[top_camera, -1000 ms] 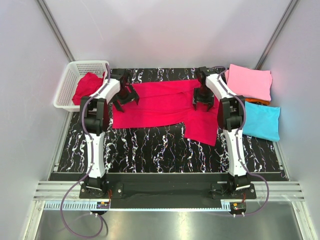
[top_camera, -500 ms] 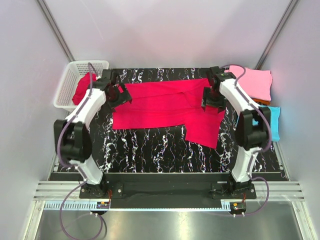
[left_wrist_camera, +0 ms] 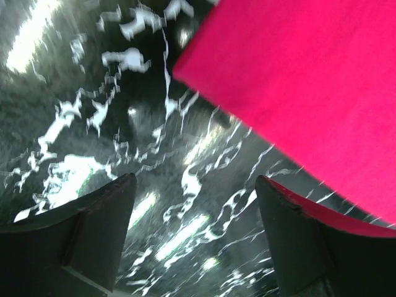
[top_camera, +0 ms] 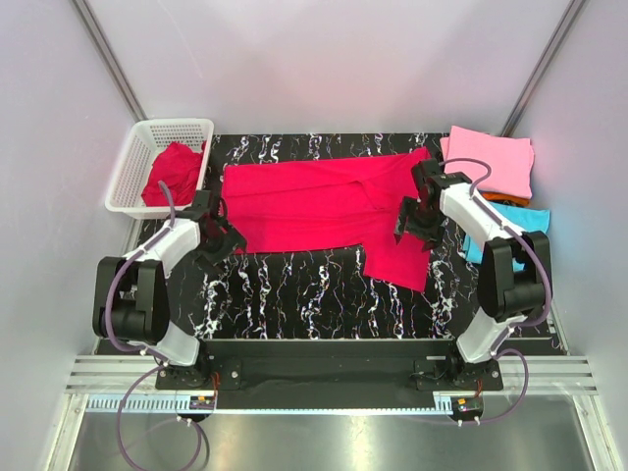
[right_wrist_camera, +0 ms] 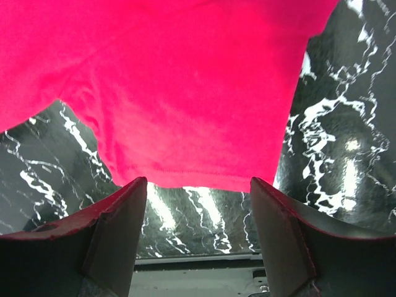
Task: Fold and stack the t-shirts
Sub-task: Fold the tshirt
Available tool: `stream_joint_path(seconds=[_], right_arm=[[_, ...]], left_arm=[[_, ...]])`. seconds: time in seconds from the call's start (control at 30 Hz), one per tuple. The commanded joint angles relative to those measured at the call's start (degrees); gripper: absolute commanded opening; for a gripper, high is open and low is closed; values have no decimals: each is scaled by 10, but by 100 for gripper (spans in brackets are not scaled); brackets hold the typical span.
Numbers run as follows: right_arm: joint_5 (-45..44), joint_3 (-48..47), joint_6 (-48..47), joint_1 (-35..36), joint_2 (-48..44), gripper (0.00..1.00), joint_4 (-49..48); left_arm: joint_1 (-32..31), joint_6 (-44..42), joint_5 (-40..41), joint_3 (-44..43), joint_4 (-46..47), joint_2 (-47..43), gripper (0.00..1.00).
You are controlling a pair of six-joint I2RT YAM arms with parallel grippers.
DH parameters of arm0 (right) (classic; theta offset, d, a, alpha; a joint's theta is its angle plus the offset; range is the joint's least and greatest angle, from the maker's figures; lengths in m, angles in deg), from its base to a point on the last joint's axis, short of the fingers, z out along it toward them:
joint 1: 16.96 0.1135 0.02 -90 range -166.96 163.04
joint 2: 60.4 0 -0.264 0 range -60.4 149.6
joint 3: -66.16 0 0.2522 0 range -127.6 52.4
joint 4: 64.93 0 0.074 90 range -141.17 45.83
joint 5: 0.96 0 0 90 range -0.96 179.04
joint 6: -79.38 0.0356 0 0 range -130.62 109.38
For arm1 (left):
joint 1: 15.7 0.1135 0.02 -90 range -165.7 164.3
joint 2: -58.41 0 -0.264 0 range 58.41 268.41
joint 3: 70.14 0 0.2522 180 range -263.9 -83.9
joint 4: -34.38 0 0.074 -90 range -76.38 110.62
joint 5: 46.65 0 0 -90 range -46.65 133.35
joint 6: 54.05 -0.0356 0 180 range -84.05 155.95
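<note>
A crimson t-shirt (top_camera: 324, 201) lies spread flat across the black marbled table (top_camera: 294, 285), one sleeve (top_camera: 397, 260) reaching toward the near side. My left gripper (top_camera: 220, 238) hovers low at the shirt's near-left corner. In the left wrist view it (left_wrist_camera: 195, 179) is open over bare table, the shirt's edge (left_wrist_camera: 297, 80) just ahead and to the right. My right gripper (top_camera: 410, 224) sits over the shirt's right part. In the right wrist view it (right_wrist_camera: 198, 180) is open and empty above the sleeve hem (right_wrist_camera: 185, 80).
A white mesh basket (top_camera: 132, 167) at the far left holds another crumpled red shirt (top_camera: 175, 172). At the far right lie a folded pink shirt (top_camera: 491, 162), an orange one (top_camera: 507, 200) under it, and a turquoise one (top_camera: 525, 224).
Both grippers have drawn back from over the middle of the shirt's left and right parts toward the near side. The left one has moved off the cloth and narrowed slightly. The shirt now lies flatter.
</note>
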Motion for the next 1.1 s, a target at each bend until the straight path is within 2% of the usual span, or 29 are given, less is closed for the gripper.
stream_joint_path(seconds=[0.0,0.33,0.57,0.83,0.87,1.0,1.07], right_arm=[[26,18,16,-1,-49,74,-28],[38,50,24,-1,-68,75,-29],[35,52,27,-1,-65,75,-24],[29,48,34,-1,-66,74,-17],[30,50,35,-1,-66,74,-17],[30,55,38,0,-64,74,-17],[28,56,39,-1,-68,74,-16]], left_arm=[[17,31,9,-5,79,-27,81],[36,37,81,-31,84,16,78],[38,36,68,-36,115,56,63],[41,32,70,-48,110,74,58],[42,32,70,-49,110,79,56],[42,35,60,-53,110,89,39],[42,35,60,-52,107,85,35]])
